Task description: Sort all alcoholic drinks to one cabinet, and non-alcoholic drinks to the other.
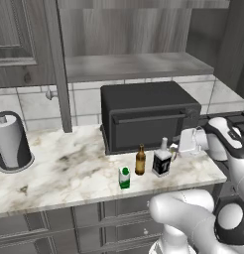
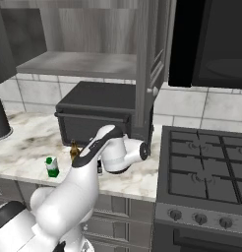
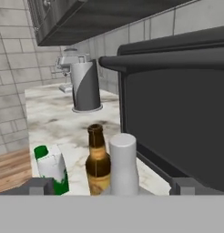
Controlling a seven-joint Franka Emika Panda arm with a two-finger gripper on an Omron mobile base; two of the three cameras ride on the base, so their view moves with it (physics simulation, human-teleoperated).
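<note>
Hand, fingers apart, faces the tall clear glass bottle at twelve o'clock: slippery, fragile, best gripped mid-body.

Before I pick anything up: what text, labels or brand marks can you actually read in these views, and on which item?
No text reads clearly.
Clear bottle: black label with a pale mark, too small to read.
Beer bottle: no legible label.
Green-and-white container: no readable print.
Toaster oven: no markings visible.
</note>
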